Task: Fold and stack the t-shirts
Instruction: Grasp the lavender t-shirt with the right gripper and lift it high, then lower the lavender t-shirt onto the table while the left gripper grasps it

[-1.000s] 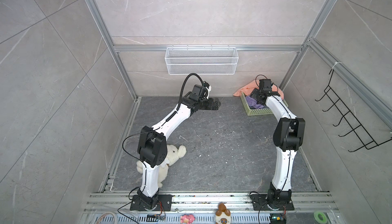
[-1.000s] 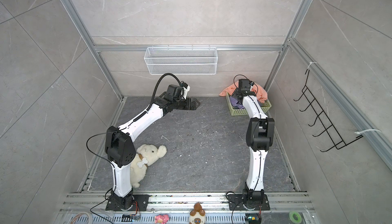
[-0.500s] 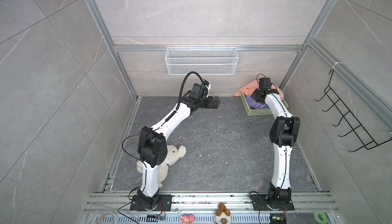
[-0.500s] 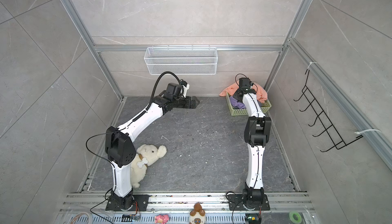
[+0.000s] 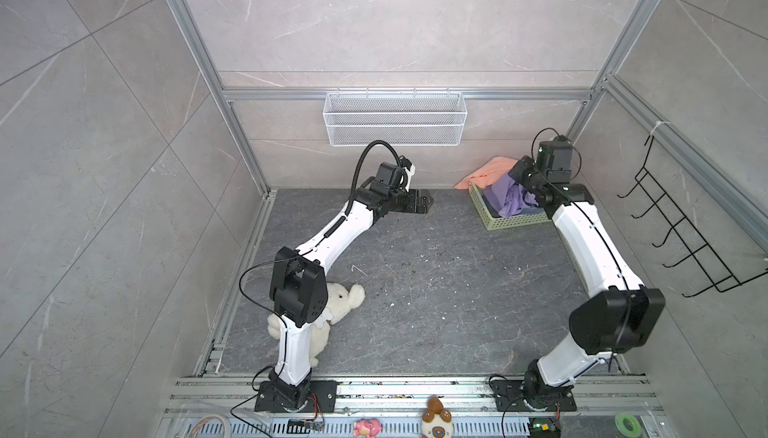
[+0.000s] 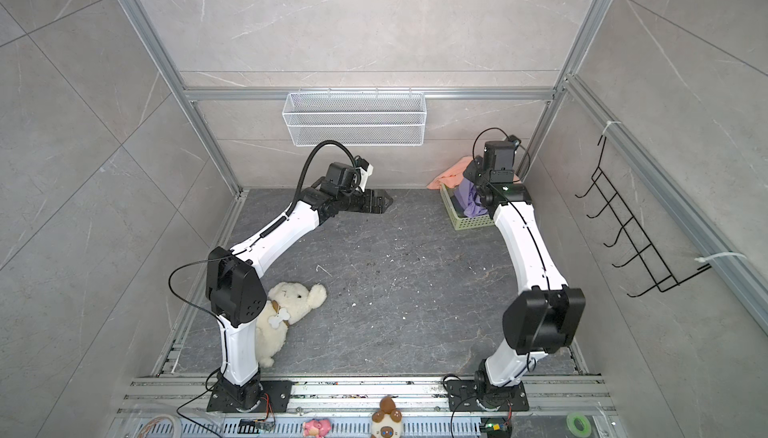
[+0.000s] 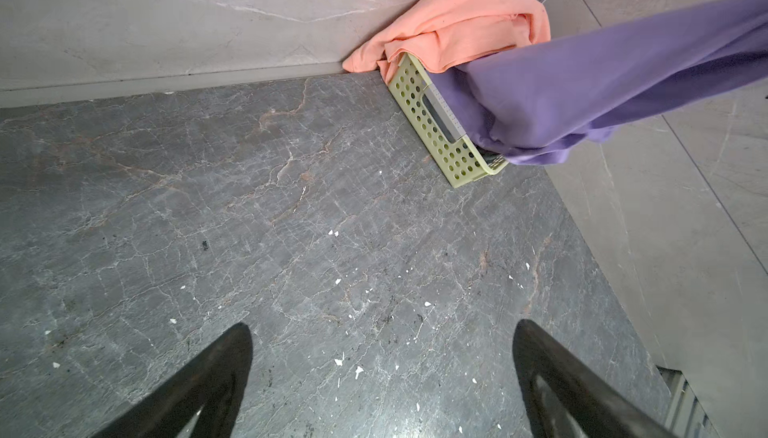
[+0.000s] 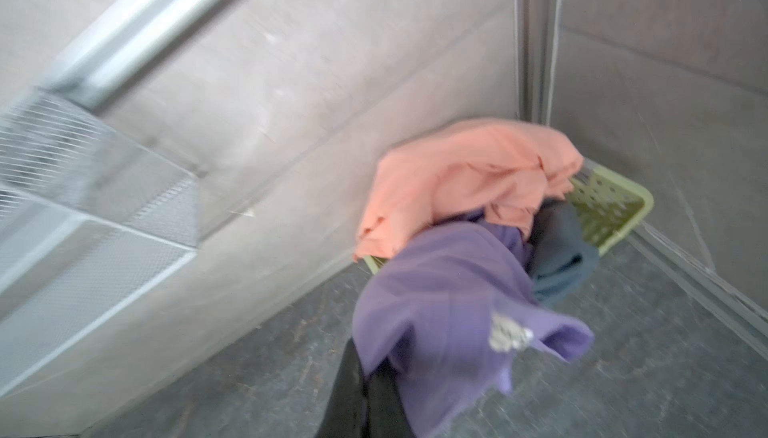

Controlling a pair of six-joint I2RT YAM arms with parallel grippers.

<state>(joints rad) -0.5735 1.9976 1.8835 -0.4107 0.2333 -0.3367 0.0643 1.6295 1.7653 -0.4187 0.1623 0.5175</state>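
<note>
While the right fingers pinch the purple tee, it stretches up from the far-right basket holding the orange tee and grey tee; left fingers hang spread above the surface.

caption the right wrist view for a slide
Right gripper shut on the purple t-shirt trailing from the green basket

Both top views look steeply down from high at the front, taking in the whole floor and back wall. The left wrist camera faces the green basket from across the floor; the right, blurred, seems close above it.
</note>
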